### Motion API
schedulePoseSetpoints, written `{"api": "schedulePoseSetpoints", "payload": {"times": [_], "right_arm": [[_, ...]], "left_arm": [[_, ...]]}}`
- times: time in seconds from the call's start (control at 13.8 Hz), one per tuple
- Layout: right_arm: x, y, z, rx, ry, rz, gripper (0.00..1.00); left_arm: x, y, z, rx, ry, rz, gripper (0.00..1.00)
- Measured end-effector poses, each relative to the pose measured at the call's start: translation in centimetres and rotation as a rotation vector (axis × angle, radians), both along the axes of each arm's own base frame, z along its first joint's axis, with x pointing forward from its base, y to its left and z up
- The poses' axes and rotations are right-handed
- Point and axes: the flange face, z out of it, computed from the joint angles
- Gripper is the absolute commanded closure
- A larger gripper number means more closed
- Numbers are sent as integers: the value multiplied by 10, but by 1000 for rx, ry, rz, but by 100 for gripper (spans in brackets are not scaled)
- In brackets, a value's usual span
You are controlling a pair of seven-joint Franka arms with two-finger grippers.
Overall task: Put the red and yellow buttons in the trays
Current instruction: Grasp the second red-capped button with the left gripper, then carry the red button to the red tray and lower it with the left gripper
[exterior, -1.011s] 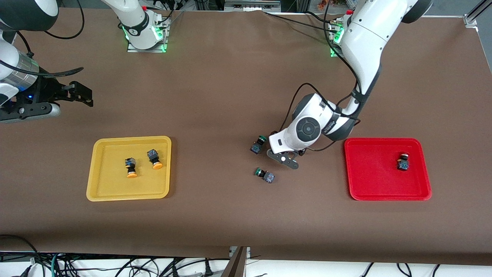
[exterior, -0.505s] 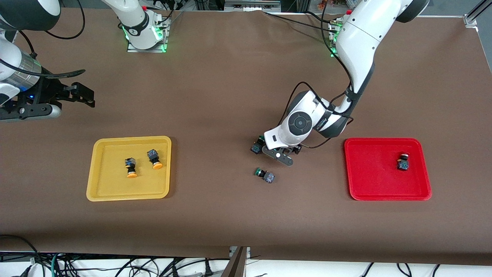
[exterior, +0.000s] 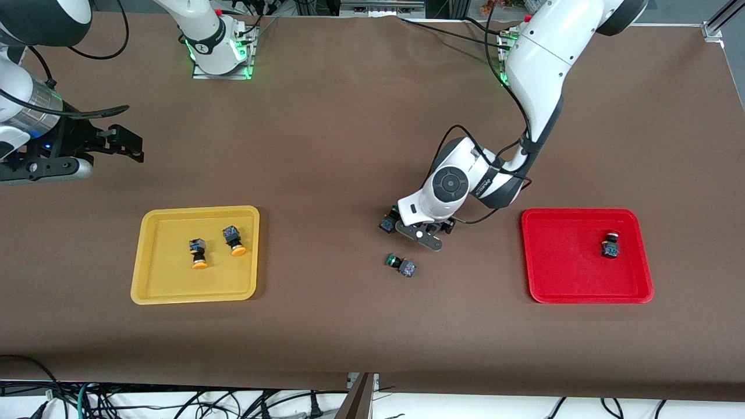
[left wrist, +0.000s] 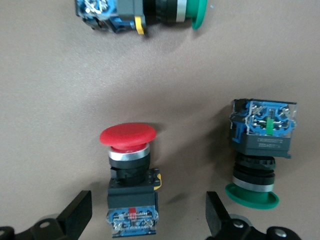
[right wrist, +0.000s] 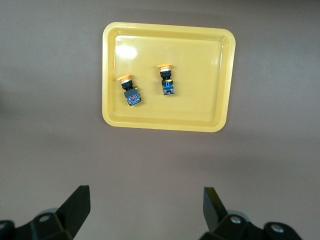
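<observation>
The brown table (exterior: 349, 326) has wide bare cloth between the yellow tray (exterior: 139, 256) and the red tray (exterior: 535, 273), which lie near the right arm's and the left arm's end of the table. Both trays sit apart from the table edge nearest the front camera.

In the yellow tray lie two yellow buttons (exterior: 199, 254), close to each other but not touching. In the red tray one red button (exterior: 609, 245) lies near the rim at the left arm's end.

Between the trays, closer to the red tray, the left gripper (left wrist: 147, 215) is low over the table with its fingers spread wide, holding nothing. In the left wrist view a second red button (left wrist: 131, 185) stands between the two fingers (left wrist: 75, 215), with a gap on each side. Just beside it lies a green button (left wrist: 260, 150), outside the fingers. Another green button (exterior: 401, 265) lies apart, nearer to the front camera.

The front view hides the second red button under the left gripper; only the left wrist view shows it.

The right gripper (right wrist: 145, 212) waits in the air, farther from the front camera than the yellow tray, fingers spread wide and empty. The right wrist view looks down on the yellow tray.
</observation>
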Motion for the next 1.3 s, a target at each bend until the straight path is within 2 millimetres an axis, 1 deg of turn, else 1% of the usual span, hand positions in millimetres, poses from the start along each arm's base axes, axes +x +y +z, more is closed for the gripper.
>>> {"api": "schedulePoseSetpoints", "payload": {"times": [0.07, 0.14, 0.29, 0.36, 0.43, 0.58, 0.65, 0.72, 0.79, 0.87, 0.94, 1.01, 1.16, 1.3], "right_arm": [[0, 0, 0, 0, 0, 1, 0], [0, 1, 0, 0, 0, 1, 0], [0, 1, 0, 0, -1, 2, 0], [0, 2, 0, 0, -1, 3, 0], [0, 2, 1, 0, -1, 3, 0], [0, 2, 1, 0, -1, 4, 0], [0, 2, 1, 0, -1, 4, 0], [0, 2, 1, 0, -1, 4, 0], [0, 2, 1, 0, -1, 4, 0], [0, 3, 1, 0, -1, 4, 0], [0, 3, 1, 0, -1, 4, 0], [0, 3, 1, 0, -1, 5, 0], [0, 3, 1, 0, -1, 5, 0], [0, 4, 1, 0, -2, 6, 0]], "left_arm": [[0, 0, -2, 3, -1, 1, 38], [0, 0, -3, 4, -2, 1, 50], [1, 1, -4, 5, -4, 5, 66], [1, 2, -3, 4, -7, 6, 71], [3, 2, -2, 2, -13, 9, 74], [13, 9, 3, -1, -31, 32, 74], [23, 19, 10, -4, -45, 55, 74], [36, 33, 20, -9, -63, 86, 74], [50, 52, 32, -14, -82, 122, 74], [65, 78, 45, -17, -99, 167, 74], [80, 111, 55, -17, -111, 216, 74], [95, 151, 64, -15, -120, 276, 74], [111, 216, 67, -2, -108, 367, 74], [115, 269, 62, 16, -73, 441, 73]]}}
